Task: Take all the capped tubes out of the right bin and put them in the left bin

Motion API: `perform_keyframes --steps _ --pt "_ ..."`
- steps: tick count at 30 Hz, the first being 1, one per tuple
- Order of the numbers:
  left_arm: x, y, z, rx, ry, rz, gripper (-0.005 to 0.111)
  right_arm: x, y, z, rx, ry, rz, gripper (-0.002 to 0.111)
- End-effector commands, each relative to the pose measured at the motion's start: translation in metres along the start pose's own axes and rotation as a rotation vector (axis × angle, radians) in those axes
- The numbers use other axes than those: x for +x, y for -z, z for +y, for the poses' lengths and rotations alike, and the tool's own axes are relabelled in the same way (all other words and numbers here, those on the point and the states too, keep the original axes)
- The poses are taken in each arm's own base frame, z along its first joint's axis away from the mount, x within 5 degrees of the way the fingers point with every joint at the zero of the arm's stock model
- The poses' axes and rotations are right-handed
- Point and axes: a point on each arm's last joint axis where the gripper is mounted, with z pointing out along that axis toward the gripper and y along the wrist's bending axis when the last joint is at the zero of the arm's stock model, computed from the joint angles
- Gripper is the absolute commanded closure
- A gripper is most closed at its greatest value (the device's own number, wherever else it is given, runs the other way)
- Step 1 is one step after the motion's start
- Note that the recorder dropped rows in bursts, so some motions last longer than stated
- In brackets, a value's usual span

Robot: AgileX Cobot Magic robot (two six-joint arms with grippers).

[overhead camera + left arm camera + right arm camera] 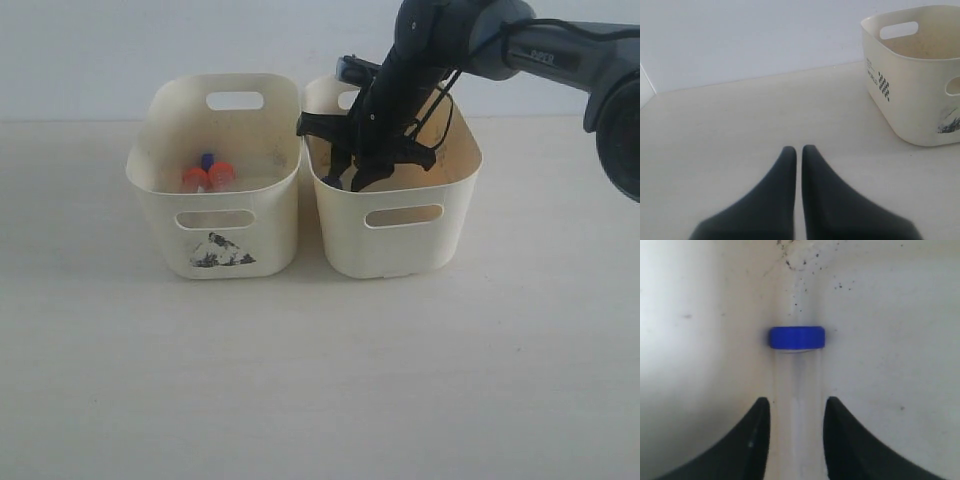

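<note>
**Bins, Grippers and Tubes: Present State**

A pale, matt table (320,400) is shown, carrying two cream plastic tubs side by side, almost touching. Each is smooth-walled, with a rounded rim and oval handle slots. The left bin (160,205) is marked by a black-grey triangular smudge (222,250) under its front slot. The right bin (400,250) has a plain front.

The dark grey right arm (545,50) is lowered into the right bin from above. The black right gripper (350,180) is set inside the rim. On the speckled bin floor, its tapered fingers (755,440) are placed either side of a clear tube (796,380) with a ribbed blue cap (797,337). The tube body lies between the fingertips and the cap lies beyond them. The tube is not yet clamped.

The left gripper (799,148) is held over bare table beside the left bin, its jaws drawn together to a thin slit, with nothing between them.

Three capped tubes are lying in the left bin: two with orange caps (195,179) and one with a blue top (207,159).
</note>
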Motion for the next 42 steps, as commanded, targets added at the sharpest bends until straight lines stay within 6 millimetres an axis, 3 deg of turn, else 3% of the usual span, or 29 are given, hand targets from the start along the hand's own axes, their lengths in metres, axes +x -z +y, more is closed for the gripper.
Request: perform_keyframes --steps 1,2,6,11,15,19,35,39,42 --pt "-0.003 0.001 0.0 -0.001 0.013 -0.021 0.102 0.011 -0.034 -0.023 0.15 0.066 0.089 0.099" --pt "-0.003 0.001 0.0 -0.001 0.013 -0.021 0.102 0.011 -0.034 -0.024 0.153 0.068 0.088 0.107" --pt "-0.003 0.001 0.0 -0.001 0.013 -0.021 0.102 0.009 -0.028 -0.026 0.188 0.04 0.075 0.108" --pt "-0.003 0.001 0.0 -0.001 0.013 -0.021 0.102 -0.002 0.022 -0.01 0.165 0.066 -0.052 0.108" --pt "-0.003 0.001 0.0 -0.001 0.013 -0.021 0.102 -0.007 0.044 -0.008 0.113 0.046 -0.093 0.108" --pt "-0.003 0.001 0.0 -0.001 0.013 -0.021 0.102 -0.009 0.049 -0.011 -0.048 0.01 -0.045 0.109" --pt "-0.003 0.001 0.0 -0.001 0.013 -0.021 0.102 -0.012 0.045 -0.005 -0.124 0.032 -0.078 0.109" --pt "-0.003 0.001 0.0 -0.001 0.013 -0.021 0.102 -0.014 0.033 -0.018 -0.244 -0.041 -0.005 0.109" --pt "-0.003 0.001 0.0 -0.001 0.013 -0.021 0.102 -0.014 0.032 -0.023 -0.243 0.001 0.009 0.108"
